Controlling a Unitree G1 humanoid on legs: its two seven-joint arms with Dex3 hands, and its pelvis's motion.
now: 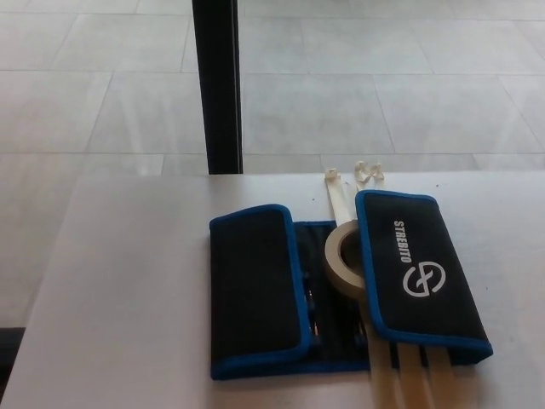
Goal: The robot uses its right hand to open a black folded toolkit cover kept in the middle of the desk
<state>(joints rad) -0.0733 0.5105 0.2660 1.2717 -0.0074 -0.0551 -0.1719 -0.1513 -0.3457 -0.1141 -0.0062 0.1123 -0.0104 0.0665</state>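
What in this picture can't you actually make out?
- Head view: neither robot hand shows.
- Tools inside the toolkit cover: both folded flaps hide most; the dark gap between is too dim.
- Tape roll: right part is under the logo flap.
- White strips: cut off by the bottom edge.
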